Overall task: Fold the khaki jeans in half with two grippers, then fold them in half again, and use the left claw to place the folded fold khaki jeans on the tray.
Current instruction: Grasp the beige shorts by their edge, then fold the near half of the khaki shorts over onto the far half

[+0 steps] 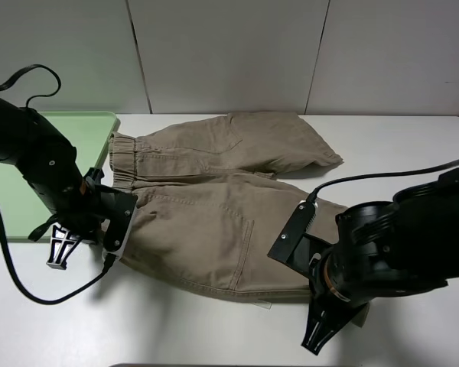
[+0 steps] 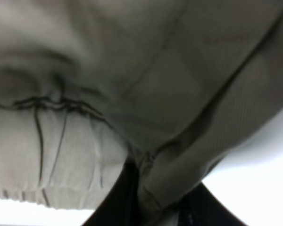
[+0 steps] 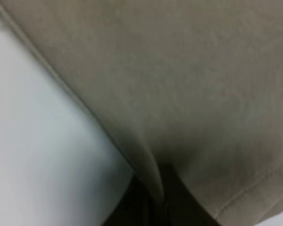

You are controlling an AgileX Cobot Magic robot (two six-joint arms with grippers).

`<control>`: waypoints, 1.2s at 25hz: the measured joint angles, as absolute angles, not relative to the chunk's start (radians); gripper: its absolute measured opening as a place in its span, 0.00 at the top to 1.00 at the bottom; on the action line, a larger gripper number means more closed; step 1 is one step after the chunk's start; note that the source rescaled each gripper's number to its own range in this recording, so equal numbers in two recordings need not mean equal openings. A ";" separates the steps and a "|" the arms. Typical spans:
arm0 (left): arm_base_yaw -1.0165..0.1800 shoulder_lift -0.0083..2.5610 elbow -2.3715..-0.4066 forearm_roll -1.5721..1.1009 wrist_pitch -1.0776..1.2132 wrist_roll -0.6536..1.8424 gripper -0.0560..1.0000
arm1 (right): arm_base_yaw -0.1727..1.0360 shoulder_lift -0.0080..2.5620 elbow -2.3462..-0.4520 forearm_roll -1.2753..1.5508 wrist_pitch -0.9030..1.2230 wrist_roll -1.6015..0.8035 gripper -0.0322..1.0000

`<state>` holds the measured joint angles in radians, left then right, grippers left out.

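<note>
Can make out one scrap of labelling only: a small white tag (image 1: 262, 304) poking from under the near hem of the khaki jeans (image 1: 206, 222), far too small to read.

Find the khaki jeans spread flat on the white table (image 1: 413, 138), gathered waistband (image 1: 122, 157) toward the left of the high view and both legs toward the right. Far leg angled off toward the wall, near leg reaching toward the right arm, with a stitched pocket edge (image 1: 245, 252) facing up on it.

For containers, see just the tray (image 1: 30, 130): pale green, at the table's left edge, its right rim just beside the waistband, with the cloth lying off it. Crossed above by the left arm, so cannot tell what lies on the hidden part of its floor.

Place the left gripper (image 1: 60, 256) at the near waistband corner, tipped down toward the table. In its wrist view, see dark fingers (image 2: 115, 202) set narrow with a fold of khaki cloth pinched between them, just beside the elastic gathers.

Place the right gripper (image 1: 318, 340) at the near leg's hem corner, also tipped downward. In its wrist view, see fingers (image 3: 141, 207) clamped tight on the hem edge, with cloth running up from the pinch and white table alongside.
</note>
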<state>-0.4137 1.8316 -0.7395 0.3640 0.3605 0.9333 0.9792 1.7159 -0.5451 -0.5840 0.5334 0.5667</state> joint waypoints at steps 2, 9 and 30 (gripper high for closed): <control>-0.430 1.804 -0.737 0.310 0.381 0.927 0.84 | 0.979 1.715 -0.545 -0.593 0.574 0.567 0.97; -0.542 1.668 -0.737 0.132 0.487 0.923 0.84 | 0.979 1.608 -0.543 -0.596 0.646 0.567 0.97; -0.790 1.093 -0.736 0.009 0.832 0.273 0.84 | 0.979 0.958 -0.573 -0.624 0.813 0.467 0.97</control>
